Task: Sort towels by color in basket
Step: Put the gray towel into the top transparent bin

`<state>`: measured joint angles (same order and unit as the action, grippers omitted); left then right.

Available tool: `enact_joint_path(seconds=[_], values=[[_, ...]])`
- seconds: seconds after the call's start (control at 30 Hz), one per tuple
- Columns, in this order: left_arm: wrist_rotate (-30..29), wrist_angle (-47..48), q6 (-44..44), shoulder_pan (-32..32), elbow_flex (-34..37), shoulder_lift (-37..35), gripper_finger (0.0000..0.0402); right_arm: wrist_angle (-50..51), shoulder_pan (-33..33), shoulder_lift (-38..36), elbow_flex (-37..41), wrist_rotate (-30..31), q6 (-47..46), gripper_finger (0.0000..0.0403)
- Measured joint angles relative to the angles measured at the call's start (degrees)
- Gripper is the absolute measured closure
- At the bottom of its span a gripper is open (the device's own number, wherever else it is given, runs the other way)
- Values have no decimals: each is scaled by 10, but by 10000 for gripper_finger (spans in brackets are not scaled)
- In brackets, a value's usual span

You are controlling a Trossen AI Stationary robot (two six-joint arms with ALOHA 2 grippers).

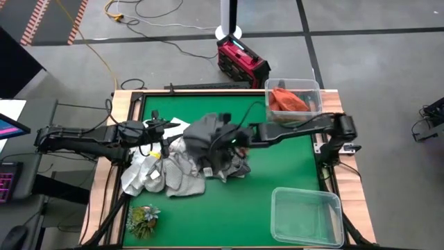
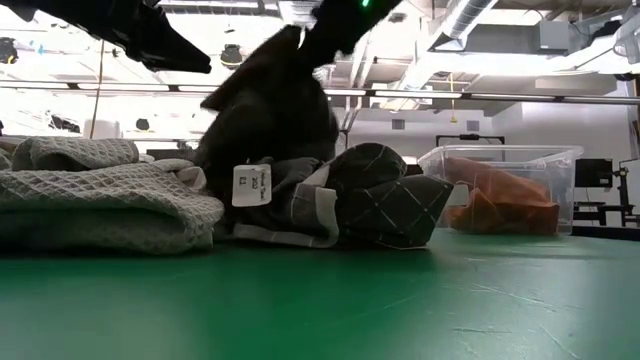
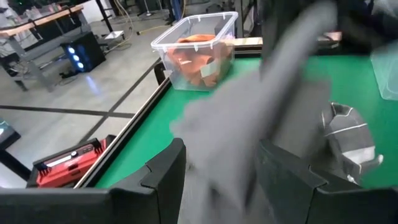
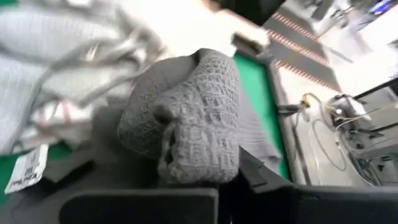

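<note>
High view shows my right tool (image 1: 223,136) over the middle of the green desk (image 1: 291,167), clamped tight on a dark grey waffle-weave towel (image 1: 205,132) drawn up from the heap of white and pale grey cloths (image 1: 156,173). My left tool (image 1: 161,130) hangs beside that heap with its fingers parted, gripping nothing I can see. A rust-orange towel (image 1: 286,101) already lies in the far clear plastic bin (image 1: 316,87); the near clear bin (image 1: 305,217) looks empty. I judge this the pick-up step for the dark cloth. Next I should lift it free of the grey-checked towel (image 2: 385,205) below and carry it to the far bin.
</note>
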<state>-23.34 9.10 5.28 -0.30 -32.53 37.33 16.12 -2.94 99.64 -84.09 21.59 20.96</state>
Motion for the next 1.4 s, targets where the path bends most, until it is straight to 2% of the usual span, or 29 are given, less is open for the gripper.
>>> enact_joint_path(seconds=[0.1, 0.33, 0.43, 0.73, 0.9, 1.03, 1.2, 1.4], values=[[-1, 1, 4, 0, 0, 0, 221, 9, -2, -55, 0, 57, -5, 375], [-1, 0, 9, 0, 0, 0, 221, 33, -3, -178, 0, 269, 47, 375], [-1, 0, 9, 0, 0, 0, 221, 29, -2, -232, 0, 337, 78, 374], [-1, -1, -2, 0, 0, 0, 221, 23, 8, -355, 0, 445, 141, 375], [-1, -6, -6, 0, 0, 0, 221, 124, 49, -386, -1, 441, 126, 371], [0, -22, -12, 0, 0, 0, 221, 258, 95, -385, -1, 383, 17, 373], [0, -30, -15, 0, 0, 0, 221, 430, 175, -363, -1, 350, -153, 373], [0, -38, -6, 0, 0, 0, 221, 525, 262, -318, -1, 320, -260, 373]])
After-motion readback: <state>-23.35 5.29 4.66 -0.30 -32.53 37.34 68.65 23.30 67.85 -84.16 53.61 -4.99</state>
